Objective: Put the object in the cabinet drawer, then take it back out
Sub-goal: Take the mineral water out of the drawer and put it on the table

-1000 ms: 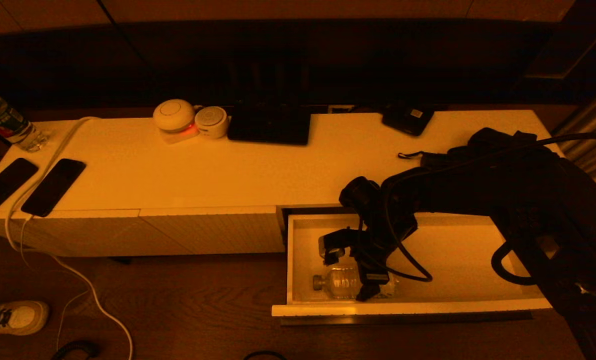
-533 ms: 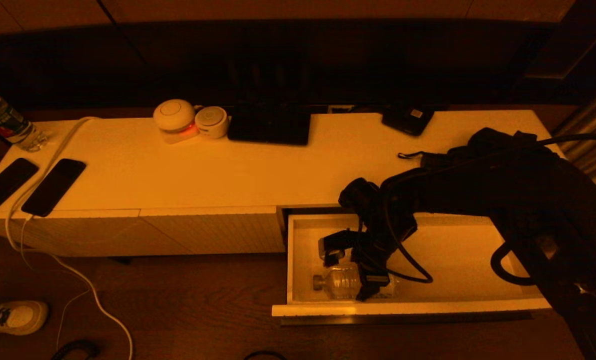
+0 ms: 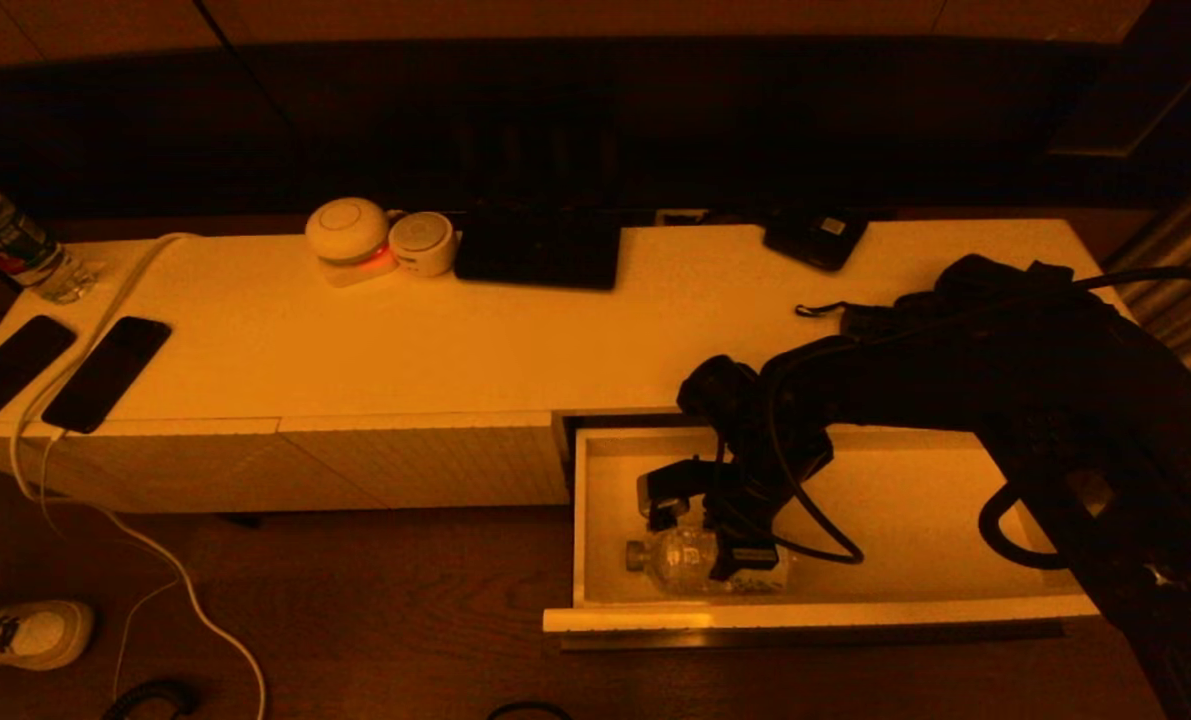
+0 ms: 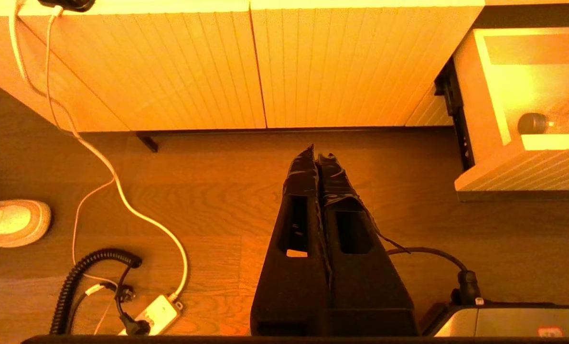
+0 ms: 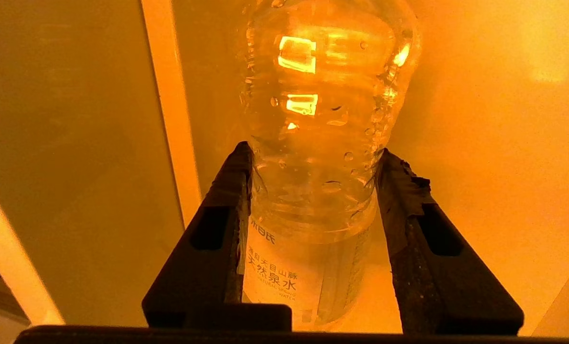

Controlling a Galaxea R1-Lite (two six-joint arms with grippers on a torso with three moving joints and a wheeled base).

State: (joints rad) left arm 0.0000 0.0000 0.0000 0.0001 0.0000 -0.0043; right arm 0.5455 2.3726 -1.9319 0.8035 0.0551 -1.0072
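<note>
The cabinet drawer stands pulled out at the cabinet's right end, its ribbed front towards me. A clear water bottle lies on its side inside, near the front left corner, cap pointing left. My right gripper reaches down into the drawer and is shut on the bottle: both fingers press its sides just above the label, gripper. The pale drawer floor shows behind. My left gripper hangs shut and empty over the wood floor, left of the drawer. The bottle cap peeks over the drawer front.
On the cabinet top lie two dark phones, a second bottle, two round white devices and flat black items. A white cable trails to the floor. A shoe is at lower left.
My right gripper has risen slightly inside the drawer, and the bottle between its fingers has shifted a little up and to the right with it. The left arm has not moved.
</note>
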